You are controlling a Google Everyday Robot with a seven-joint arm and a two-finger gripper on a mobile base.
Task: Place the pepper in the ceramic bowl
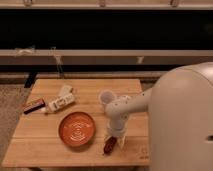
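Observation:
The ceramic bowl (77, 129) is a glossy orange-brown dish with pale rings, on the wooden table (90, 92) left of centre. The pepper (108, 145) is a small dark red-brown shape lying on the table just right of the bowl, near the front edge. My gripper (114, 141) hangs straight down from the white arm (131, 105), right over the pepper's upper end and close to the table. The pepper's top is partly hidden behind the gripper.
A small white cup (105, 97) stands behind the gripper. A white bottle-like object (59, 103) and a brown-and-black bar (33, 105) lie at the table's left. The arm's large white body (182, 120) fills the right side. A dark shelf runs behind.

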